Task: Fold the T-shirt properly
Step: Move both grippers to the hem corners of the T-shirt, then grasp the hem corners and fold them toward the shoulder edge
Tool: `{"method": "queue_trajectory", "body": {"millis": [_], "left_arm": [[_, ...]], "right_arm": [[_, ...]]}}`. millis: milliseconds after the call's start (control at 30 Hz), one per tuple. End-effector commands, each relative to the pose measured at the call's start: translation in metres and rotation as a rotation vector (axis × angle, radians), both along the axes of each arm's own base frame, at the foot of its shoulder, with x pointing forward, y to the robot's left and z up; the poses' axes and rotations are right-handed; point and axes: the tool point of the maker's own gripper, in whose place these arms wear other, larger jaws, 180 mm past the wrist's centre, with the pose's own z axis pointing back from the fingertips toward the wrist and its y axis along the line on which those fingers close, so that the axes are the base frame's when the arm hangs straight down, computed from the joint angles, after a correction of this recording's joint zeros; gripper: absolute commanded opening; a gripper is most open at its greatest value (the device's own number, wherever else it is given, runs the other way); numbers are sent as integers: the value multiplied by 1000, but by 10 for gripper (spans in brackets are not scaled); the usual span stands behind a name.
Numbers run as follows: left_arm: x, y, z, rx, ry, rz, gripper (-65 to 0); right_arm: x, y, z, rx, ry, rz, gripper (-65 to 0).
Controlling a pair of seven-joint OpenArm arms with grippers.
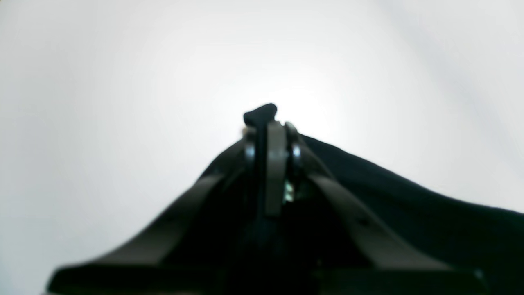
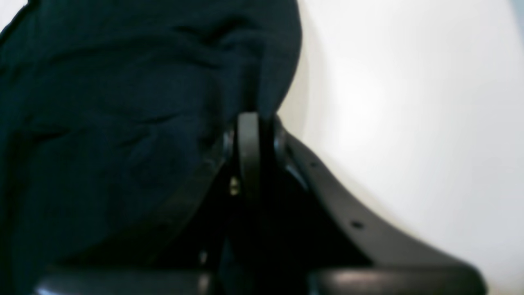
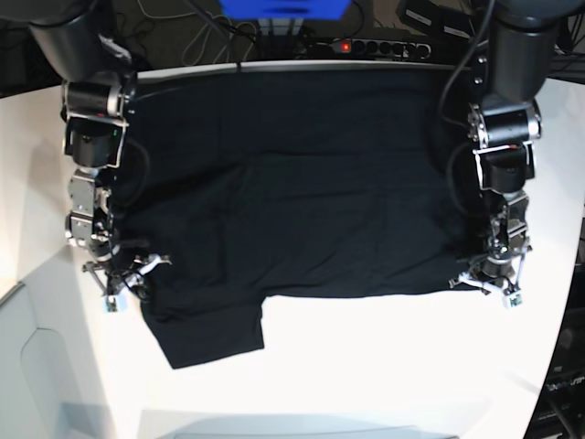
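Base view shows the left gripper (image 3: 492,282) low at the near corner of the T-shirt (image 3: 292,183) on that arm's side, and the right gripper (image 3: 123,274) at the matching near corner on the other side, just outside a sleeve that juts toward the camera. From each gripper the cloth runs inward and away, toward the far edge of the white desk (image 3: 384,366), where it lies spread flat and dark with no print showing.

In the left wrist view the left gripper (image 1: 268,123) has its jaws pressed together with a small nub of black cloth poking out past the tips; the rest of the T-shirt (image 1: 409,205) falls away to one side of it, bare desk (image 1: 123,82) on the other. It appears clamped on the shirt's edge.

In the right wrist view the right gripper (image 2: 251,123) is likewise closed, and the T-shirt (image 2: 123,123) bunches up ahead of the tips and to one side of them, with the desk (image 2: 409,102) bare on the other. It looks pinched on the cloth too.

The shirt's long axis runs from one gripper to the other, so both arms sit equally near their own corner. A fold from here would likely need both corners lifted together and carried away from the near edge, toward the far hem line.
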Motion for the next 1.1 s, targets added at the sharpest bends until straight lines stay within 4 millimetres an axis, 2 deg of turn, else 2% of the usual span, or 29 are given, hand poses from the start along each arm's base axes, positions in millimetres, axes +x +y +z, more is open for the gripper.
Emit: {"method": "queue_trajectory", "body": {"millis": [0, 100, 200, 300, 367, 467, 667, 900, 933, 1067], "left_arm": [[16, 8, 26, 20, -63, 4, -650], [12, 8, 33, 44, -98, -10, -650], [3, 19, 49, 22, -145, 31, -650], [-8, 29, 66, -3, -166, 67, -650], [-11, 20, 72, -20, -176, 58, -650], [-26, 18, 78, -9, -175, 53, -650], [-66, 18, 87, -15, -189, 90, -650], [-122, 20, 82, 3, -173, 144, -650], [-127, 19, 81, 11, -168, 140, -650], [-147, 14, 58, -5, -115, 148, -650]], "right_arm": [[13, -13, 20, -20, -47, -16, -650], [16, -22, 31, -16, -82, -43, -650], [12, -31, 39, -24, -114, -64, -650], [12, -31, 55, -46, -159, -60, -650], [8, -32, 63, -63, -189, -55, -650], [-1, -31, 79, -98, -240, -43, -650], [-31, -27, 95, -166, -300, -10, -650], [-76, -17, 91, -214, -299, 33, -650], [-82, -17, 86, -214, -285, 35, -650], [-99, -19, 61, -206, -218, 36, -650]]}}
